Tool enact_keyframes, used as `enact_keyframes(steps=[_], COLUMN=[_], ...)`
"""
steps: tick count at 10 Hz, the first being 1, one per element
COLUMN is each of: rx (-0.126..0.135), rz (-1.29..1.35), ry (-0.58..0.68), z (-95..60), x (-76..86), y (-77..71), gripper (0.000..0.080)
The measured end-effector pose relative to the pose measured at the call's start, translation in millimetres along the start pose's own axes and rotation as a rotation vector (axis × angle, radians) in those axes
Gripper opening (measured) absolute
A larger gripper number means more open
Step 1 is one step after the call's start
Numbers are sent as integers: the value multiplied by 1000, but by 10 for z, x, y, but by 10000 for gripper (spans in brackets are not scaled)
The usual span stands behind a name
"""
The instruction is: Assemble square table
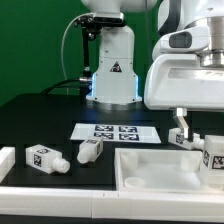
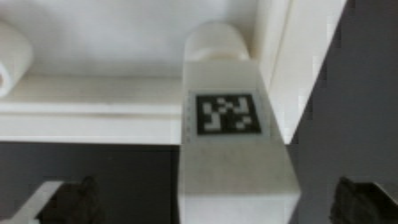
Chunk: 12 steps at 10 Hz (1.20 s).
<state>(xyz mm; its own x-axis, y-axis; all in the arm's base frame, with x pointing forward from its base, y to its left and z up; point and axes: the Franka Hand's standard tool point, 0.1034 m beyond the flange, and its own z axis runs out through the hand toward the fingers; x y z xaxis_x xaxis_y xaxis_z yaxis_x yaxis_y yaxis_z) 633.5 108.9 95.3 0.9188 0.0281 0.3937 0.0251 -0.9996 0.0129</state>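
The black bench (image 1: 40, 115) is the biggest thing here, and everything lies on it. The white robot arm (image 1: 185, 70) reaches over the side at the exterior view's right.

The square table top (image 1: 160, 178) lies flat at the front of the bench. It looks like a tray with a raised rim. In the wrist view its rim (image 2: 89, 118) shows as a white band.

A long white rail (image 1: 60, 200) runs along the front edge of the bench. The marker board (image 1: 115, 131) lies flat behind the table top, in the middle of the bench.

Three short white legs with black-and-white tags are loose, and a fourth stands in a corner of the table top.
- The first leg (image 1: 42, 158) lies on its side at the exterior view's left.
- The second leg (image 1: 90, 150) lies near it, between the first leg and the table top.
- The third leg (image 1: 214, 160) sits at the far edge on the exterior view's right, beside the table top.
- The fourth leg (image 1: 183, 138) sits right under the arm.

In the wrist view the fourth leg (image 2: 228, 130) stands upright with its tag on its side. Its round tip points at the table top.

The end effector (image 1: 184, 128) hangs over the fourth leg. In the wrist view the end effector (image 2: 217, 200) has its two dark fingertips (image 2: 71, 200) wide apart, one on each side of the leg. They do not touch it.
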Motion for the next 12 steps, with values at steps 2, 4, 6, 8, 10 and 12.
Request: enact_keyframes(steps=[2, 4, 6, 8, 10, 12], rx=[-7, -9, -8, -5, -7, -50], rz=[6, 35, 48, 55, 65, 146], ry=[-166, -293, -415, -407, -405, -400], z=[-4, -5, -2, 44, 88, 105], x=[15, 16, -8, -19, -43, -72], y=[-9, 27, 9, -2, -38, -141], gripper=[649, 649, 649, 649, 649, 649])
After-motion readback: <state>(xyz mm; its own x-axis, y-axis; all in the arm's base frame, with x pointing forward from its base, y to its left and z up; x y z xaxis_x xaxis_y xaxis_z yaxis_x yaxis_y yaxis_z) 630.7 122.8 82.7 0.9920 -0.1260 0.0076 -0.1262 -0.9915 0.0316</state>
